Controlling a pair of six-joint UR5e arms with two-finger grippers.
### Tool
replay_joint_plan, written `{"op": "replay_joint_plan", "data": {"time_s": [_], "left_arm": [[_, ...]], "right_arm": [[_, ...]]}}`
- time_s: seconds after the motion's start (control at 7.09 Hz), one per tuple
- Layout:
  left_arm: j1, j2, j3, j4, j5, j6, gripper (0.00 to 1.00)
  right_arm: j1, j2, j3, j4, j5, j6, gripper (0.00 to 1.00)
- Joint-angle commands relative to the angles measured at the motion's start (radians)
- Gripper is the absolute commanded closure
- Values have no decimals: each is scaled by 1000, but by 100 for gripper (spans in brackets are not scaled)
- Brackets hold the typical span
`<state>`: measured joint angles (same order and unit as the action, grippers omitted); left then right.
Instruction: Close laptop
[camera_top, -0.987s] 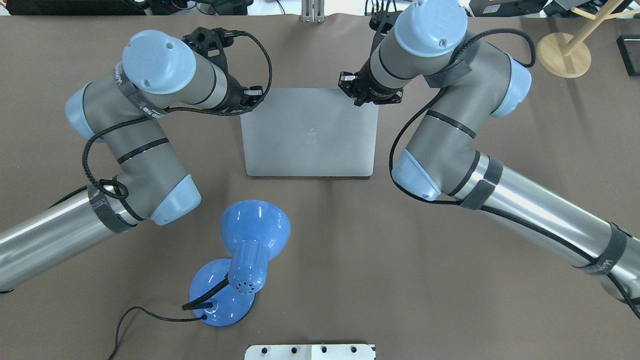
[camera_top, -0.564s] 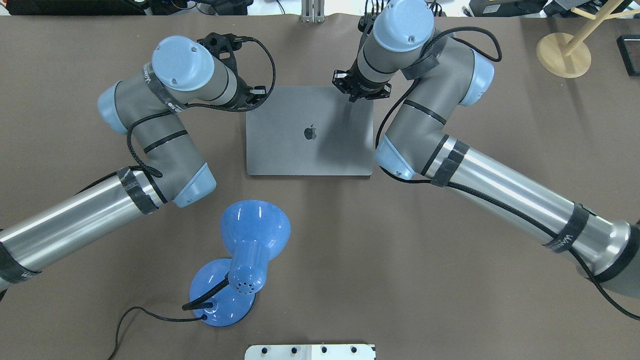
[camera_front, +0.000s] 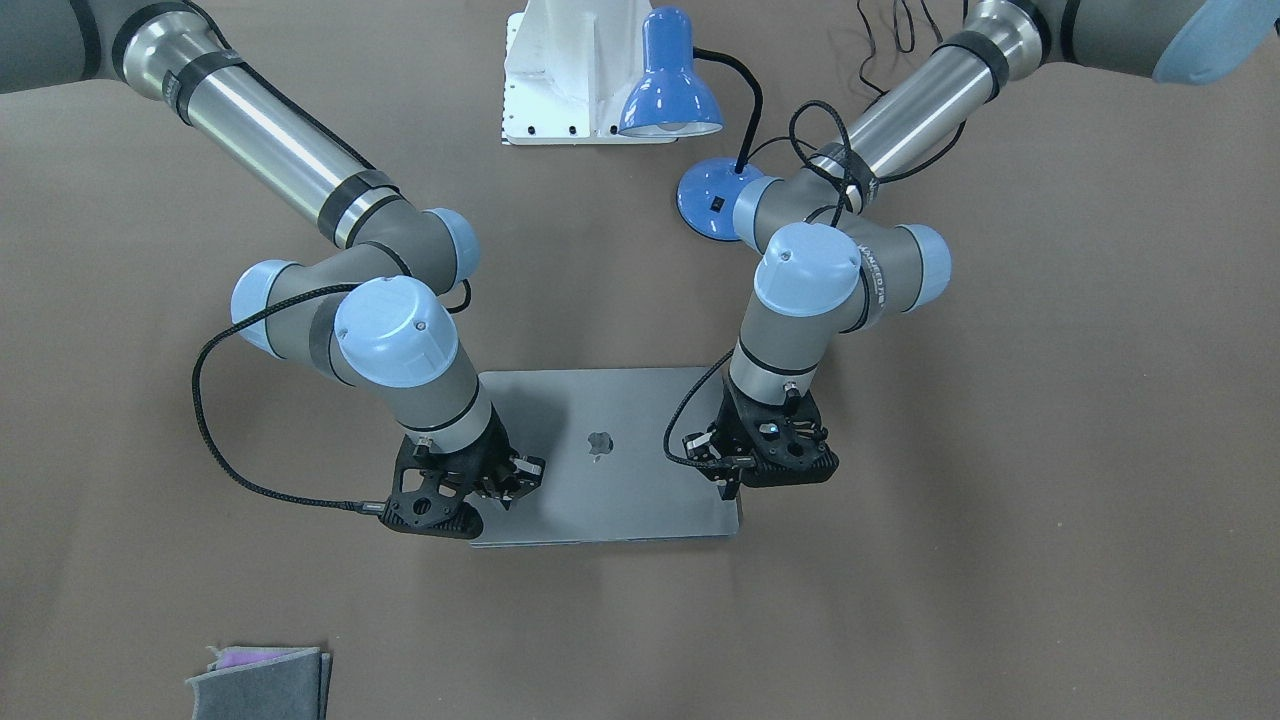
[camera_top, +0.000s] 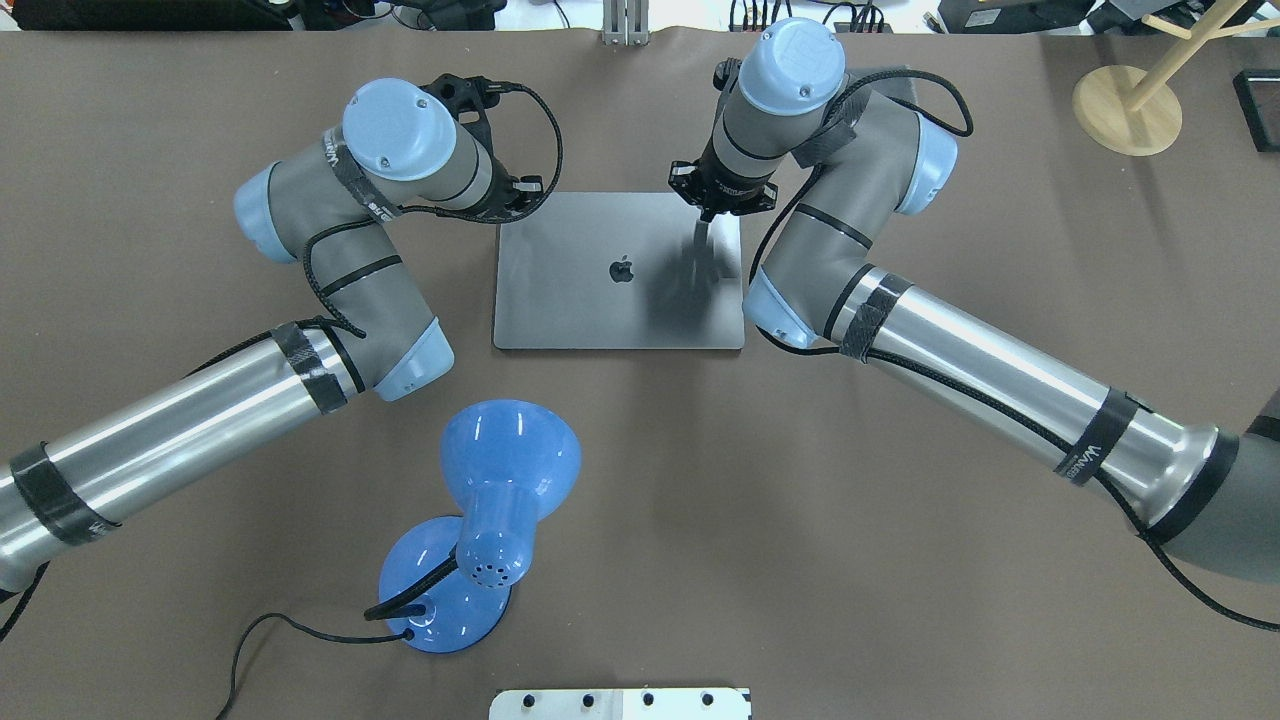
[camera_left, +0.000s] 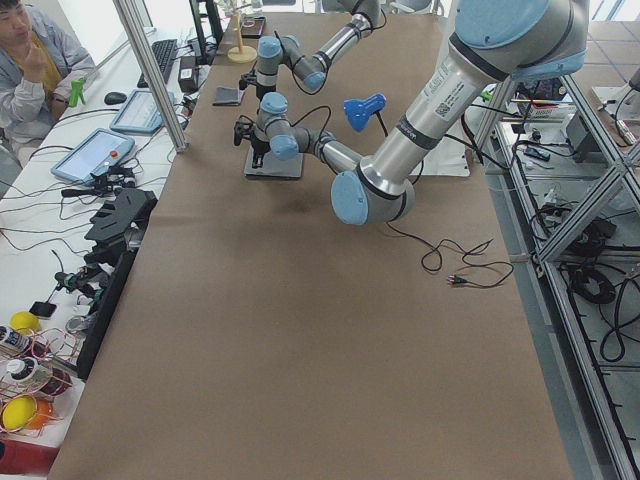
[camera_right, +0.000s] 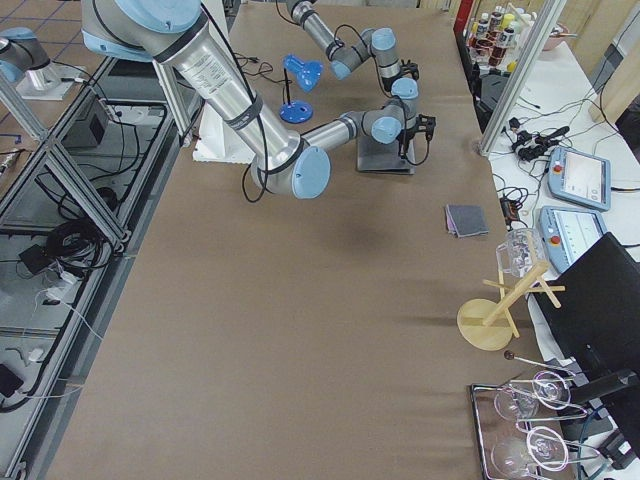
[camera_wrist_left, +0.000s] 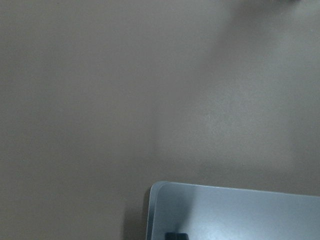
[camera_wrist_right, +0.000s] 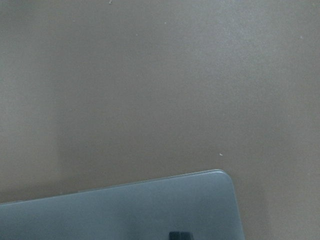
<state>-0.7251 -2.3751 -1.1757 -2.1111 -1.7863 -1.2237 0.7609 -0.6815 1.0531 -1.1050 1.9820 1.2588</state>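
On the brown table (camera_top: 800, 560), the laptop (camera_top: 600, 310) lies with its lid down or nearly so. My left gripper (camera_front: 727, 488) and right gripper (camera_front: 512, 484), both pinched together and empty, rest at its far corners. Uneven pressing could skid it.

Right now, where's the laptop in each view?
Front-facing: laptop lower centre.
Overhead: laptop upper centre.
Exterior left: laptop far, upper left.
Exterior right: laptop far, upper centre.
Left wrist: laptop corner, bottom right.
Right wrist: laptop corner, bottom left.
Shared landmark, exterior views only: blue lamp.
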Motion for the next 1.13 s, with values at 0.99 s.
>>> {"op": "replay_joint_plan", "data": {"time_s": [0.99], "left_arm": [[-245,279,-401,124,-416,197,100]], "right_arm": [[283,-369,524,-181,345,-161,100]]}}
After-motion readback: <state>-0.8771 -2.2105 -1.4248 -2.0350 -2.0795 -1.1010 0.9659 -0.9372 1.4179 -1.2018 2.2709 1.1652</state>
